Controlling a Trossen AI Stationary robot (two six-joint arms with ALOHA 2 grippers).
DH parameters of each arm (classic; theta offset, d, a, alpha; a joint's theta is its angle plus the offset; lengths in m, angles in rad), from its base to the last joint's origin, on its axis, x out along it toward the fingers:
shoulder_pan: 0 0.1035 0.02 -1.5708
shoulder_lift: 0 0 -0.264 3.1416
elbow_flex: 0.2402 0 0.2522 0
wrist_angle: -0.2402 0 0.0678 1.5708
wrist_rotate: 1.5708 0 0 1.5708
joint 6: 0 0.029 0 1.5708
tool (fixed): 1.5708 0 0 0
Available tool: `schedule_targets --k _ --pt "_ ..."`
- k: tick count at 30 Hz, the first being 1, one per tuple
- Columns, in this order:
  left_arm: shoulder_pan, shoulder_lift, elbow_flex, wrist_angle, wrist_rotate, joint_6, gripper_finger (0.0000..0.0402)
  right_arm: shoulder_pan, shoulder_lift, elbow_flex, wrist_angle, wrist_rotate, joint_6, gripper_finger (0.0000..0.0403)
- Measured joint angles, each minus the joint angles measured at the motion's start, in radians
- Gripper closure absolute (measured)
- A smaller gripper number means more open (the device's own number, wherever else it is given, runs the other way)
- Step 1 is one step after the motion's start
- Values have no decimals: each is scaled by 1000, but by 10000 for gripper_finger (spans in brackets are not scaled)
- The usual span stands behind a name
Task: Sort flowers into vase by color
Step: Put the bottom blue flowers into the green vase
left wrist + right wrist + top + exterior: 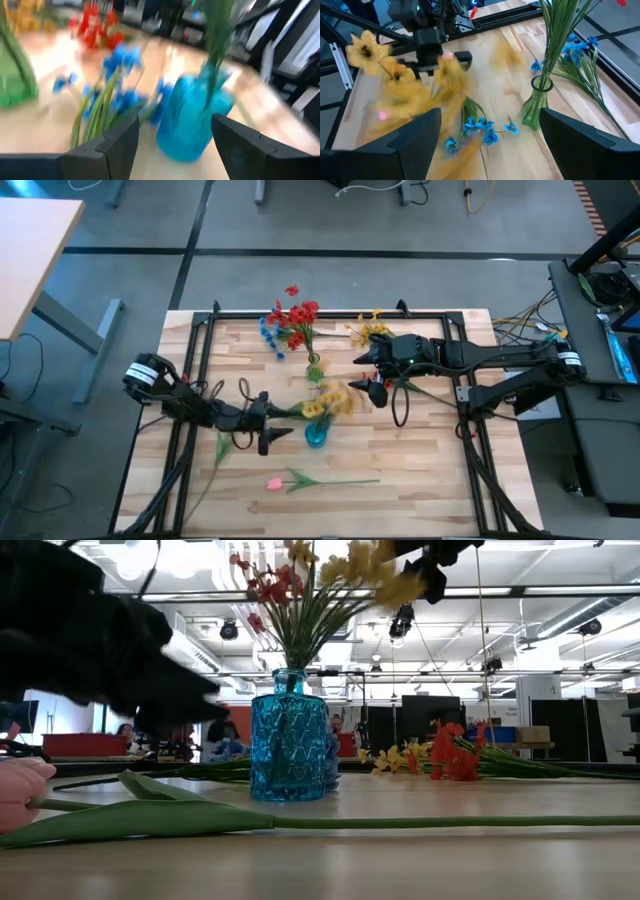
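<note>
While yellow flowers (328,402) stand in the blue vase (316,434) at mid-desk, I see red flowers (296,316) in the green vase (314,367) behind it, with blue flowers (268,332) lying just beside those. A pink tulip (274,482) lies nearer the front of the desk (420,480). My left claw (280,430) sits spread beside the blue vase, holding nothing. My right claw (372,370) hovers spread beside more yellow flowers (368,330).

motion blurs the yellow flowers (415,85); the pink tulip (25,795) is cut off.
</note>
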Motion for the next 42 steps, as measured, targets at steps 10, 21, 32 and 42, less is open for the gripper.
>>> schedule_targets --k 10,21,32,42 --pt "1 -83 40 -254 15 -33 170 0 0 0 -8 0 21 76" --pt "12 -292 161 -912 -68 -13 164 0 0 0 -14 0 28 76" --pt "51 -215 366 -1255 -81 184 164 0 0 0 -14 0 28 76" --pt "71 -139 392 -1267 -83 208 218 0 0 0 -22 0 27 76"
